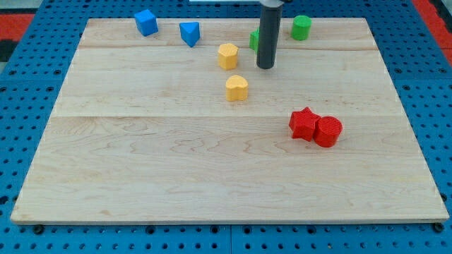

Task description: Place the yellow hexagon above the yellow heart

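Note:
The yellow hexagon [227,56] sits on the wooden board [176,155] near the view's top centre. The yellow heart [236,87] lies just below it and slightly to the right, with a small gap between them. My tip [265,67] rests on the board to the right of the hexagon, a short way off, and up and to the right of the heart. The dark rod rises from the tip out of the view's top.
A blue cube [146,22] and a blue triangular block [189,33] lie at the top left. A green block [253,40] is partly hidden behind the rod; a green cylinder [301,27] is at top right. A red star [304,123] touches a red cylinder [328,131] at right.

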Controlling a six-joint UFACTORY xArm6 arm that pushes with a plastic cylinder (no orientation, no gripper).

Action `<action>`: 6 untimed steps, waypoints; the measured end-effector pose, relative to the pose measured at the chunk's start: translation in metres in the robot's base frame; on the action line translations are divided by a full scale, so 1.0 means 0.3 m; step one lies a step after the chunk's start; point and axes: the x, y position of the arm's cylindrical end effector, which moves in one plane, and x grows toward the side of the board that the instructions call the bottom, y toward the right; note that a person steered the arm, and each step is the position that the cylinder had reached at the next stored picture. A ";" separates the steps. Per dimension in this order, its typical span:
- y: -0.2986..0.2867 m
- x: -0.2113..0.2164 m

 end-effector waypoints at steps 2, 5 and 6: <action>-0.175 0.007; -0.076 0.300; -0.109 0.284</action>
